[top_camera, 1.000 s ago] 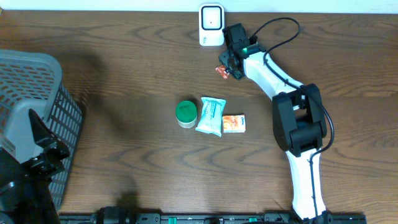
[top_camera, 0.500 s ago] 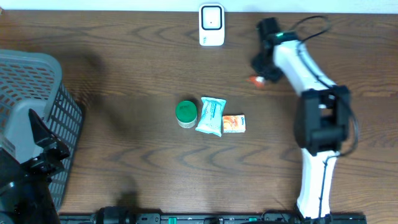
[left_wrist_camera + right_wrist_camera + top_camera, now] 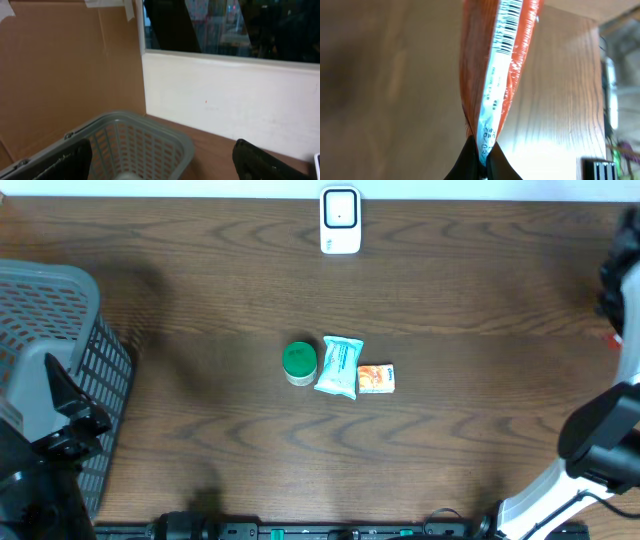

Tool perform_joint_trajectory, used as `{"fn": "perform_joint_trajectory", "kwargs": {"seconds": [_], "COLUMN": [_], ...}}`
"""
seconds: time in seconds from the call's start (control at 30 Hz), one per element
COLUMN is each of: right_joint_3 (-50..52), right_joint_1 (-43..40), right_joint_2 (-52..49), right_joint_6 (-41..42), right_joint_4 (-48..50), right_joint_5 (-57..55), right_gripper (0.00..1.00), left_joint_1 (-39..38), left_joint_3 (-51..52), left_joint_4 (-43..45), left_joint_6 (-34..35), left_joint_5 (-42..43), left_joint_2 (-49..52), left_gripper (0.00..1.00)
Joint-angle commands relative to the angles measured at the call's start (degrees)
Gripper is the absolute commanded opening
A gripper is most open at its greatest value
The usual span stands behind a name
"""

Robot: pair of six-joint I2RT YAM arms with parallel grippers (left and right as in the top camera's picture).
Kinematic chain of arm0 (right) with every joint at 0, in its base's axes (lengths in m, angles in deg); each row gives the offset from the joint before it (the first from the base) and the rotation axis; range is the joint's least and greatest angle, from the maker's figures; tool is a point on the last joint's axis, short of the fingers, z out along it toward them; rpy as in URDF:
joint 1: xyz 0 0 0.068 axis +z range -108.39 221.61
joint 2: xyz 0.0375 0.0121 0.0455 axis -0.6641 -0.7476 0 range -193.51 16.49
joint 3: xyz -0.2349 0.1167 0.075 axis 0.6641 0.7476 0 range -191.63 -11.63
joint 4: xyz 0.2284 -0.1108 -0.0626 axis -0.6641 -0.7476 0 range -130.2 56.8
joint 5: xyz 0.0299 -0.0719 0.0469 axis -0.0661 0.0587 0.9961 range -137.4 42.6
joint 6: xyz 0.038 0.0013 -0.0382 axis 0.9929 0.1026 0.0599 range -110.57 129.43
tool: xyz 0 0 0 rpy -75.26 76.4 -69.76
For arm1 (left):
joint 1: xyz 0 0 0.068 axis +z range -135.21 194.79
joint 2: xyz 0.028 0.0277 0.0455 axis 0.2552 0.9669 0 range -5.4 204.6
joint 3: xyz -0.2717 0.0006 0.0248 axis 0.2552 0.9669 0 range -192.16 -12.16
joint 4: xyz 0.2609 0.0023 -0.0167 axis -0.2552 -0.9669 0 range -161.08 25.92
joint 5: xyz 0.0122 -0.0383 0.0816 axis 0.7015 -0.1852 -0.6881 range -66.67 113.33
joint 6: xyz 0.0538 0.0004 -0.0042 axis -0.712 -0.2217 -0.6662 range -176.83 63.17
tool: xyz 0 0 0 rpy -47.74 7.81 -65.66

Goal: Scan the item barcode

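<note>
Right wrist view first: the right gripper (image 3: 481, 161) has its tips pressed together on the bottom crimp of the orange packet (image 3: 490, 80), which stands straight up from the jaws. It looks like thin, crinkly film, light and floppy, probably slick, so that flat sealed end is the sensible hold. The barcode (image 3: 508, 27) runs along the white seam at the far tip, facing this camera. Overhead now: the packet is a red sliver at the frame's right edge under the arm, the scanner (image 3: 340, 220) well off to the gripper's left, and a green-lidded tub (image 3: 299, 363), closed with its contents hidden, sits nearer the robot. Left wrist: the left gripper (image 3: 162, 156) has its fingers spread wide, holding nothing, with the grey basket (image 3: 150, 127) directly below. I cannot tell what is inside it.
</note>
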Motion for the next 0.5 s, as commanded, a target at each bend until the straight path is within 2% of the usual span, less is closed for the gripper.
{"fn": "perform_joint_trajectory", "kwargs": {"seconds": [0.0, 0.07, 0.13, 0.17, 0.2, 0.23, 0.27, 0.47], "right_joint_3": [6.3, 10.7, 13.8, 14.0, 13.4, 12.4, 10.8, 0.0], "right_joint_1": [-5.7, -8.9, -11.5, -13.2, -13.8, -14.2, -14.5, -11.9], "right_joint_2": [-2.4, -2.5, -2.5, -2.5, -2.4, -2.4, -2.4, -2.1], "right_joint_6": [-0.7, -2.3, -8.1, -16.3, -19.9, -22.1, -23.5, -24.9], "right_joint_4": [3.9, 8.5, 13.3, 16.5, 17.6, 17.5, 16.7, 4.9], "right_joint_5": [-1.5, 1.6, 6.6, 13.0, 16.8, 20.2, 24.0, 40.5], "right_gripper": [0.01, 0.01, 0.02, 0.33, 0.63, 0.87, 0.99, 0.99], "left_joint_1": [0.3, 0.3, 0.3, 0.3, 0.3, 0.3, 0.3, 0.3], "left_joint_3": [0.3, 0.3, 0.3, 0.3, 0.3, 0.3, 0.3, 0.3], "left_joint_4": [1.1, 1.1, 1.1, 1.1, 1.1, 1.1, 1.1, 1.1], "left_joint_6": [-0.3, -0.3, -0.3, -0.3, -0.3, -0.3, -0.3, -0.3], "left_joint_5": [0.7, 0.7, 0.7, 0.7, 0.7, 0.7, 0.7, 0.7], "left_joint_2": [0.0, 0.1, 0.2, 0.2, 0.2, 0.2, 0.2, 0.1], "left_gripper": [0.9, 0.9, 0.9, 0.9, 0.9, 0.9, 0.9, 0.9]}}
